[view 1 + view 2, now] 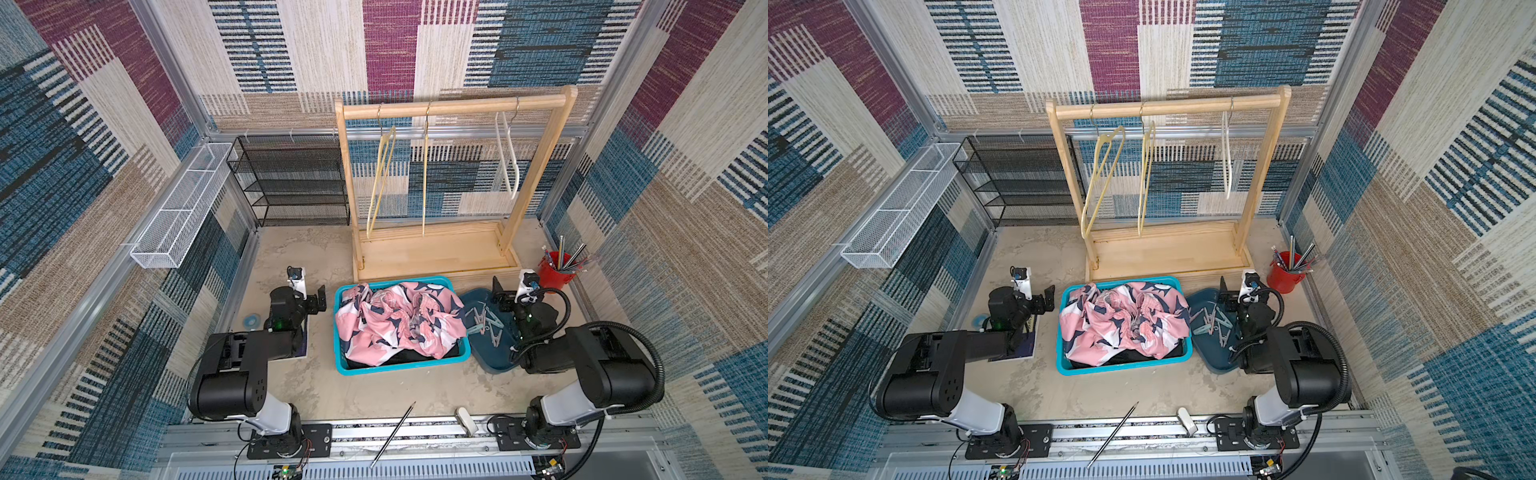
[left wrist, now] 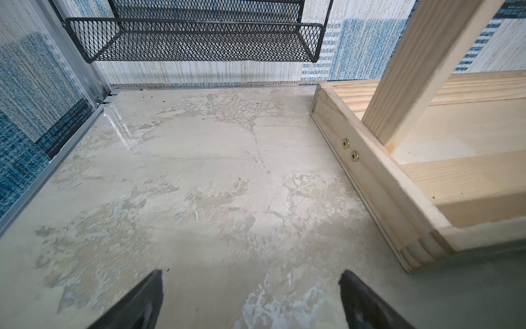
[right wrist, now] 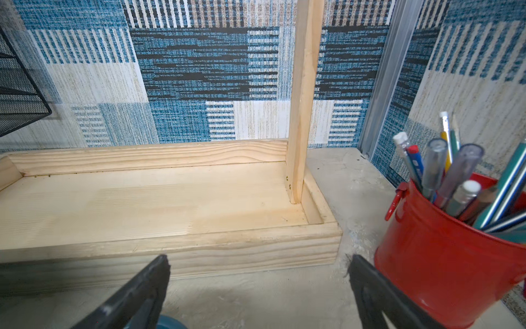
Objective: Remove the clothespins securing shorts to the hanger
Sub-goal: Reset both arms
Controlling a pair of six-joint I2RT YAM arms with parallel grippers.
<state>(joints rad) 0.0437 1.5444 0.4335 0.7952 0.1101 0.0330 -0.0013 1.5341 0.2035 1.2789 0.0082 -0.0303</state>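
Left end effector [image 2: 251, 275]: jaws wide apart, nothing held, above bare worktop [image 2: 199, 171]. Right end effector [image 3: 259, 259]: jaws wide apart, nothing held, near rack [image 3: 170, 250] base, red pen cup [image 3: 441, 270] just beside. Shorts [image 1: 395, 320] heaped in turquoise basket [image 1: 399, 366], pink print on top, black beneath. Clothespins [image 1: 484, 322] loose in dark tray [image 1: 494, 361] right of basket. Three hangers [image 1: 426, 166] hang bare on rack.

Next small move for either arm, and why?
Probably none: the job looks done. The hangers hang bare, the shorts lie in the basket, the clothespins lie in the tray, and left gripper and right gripper are open, empty.
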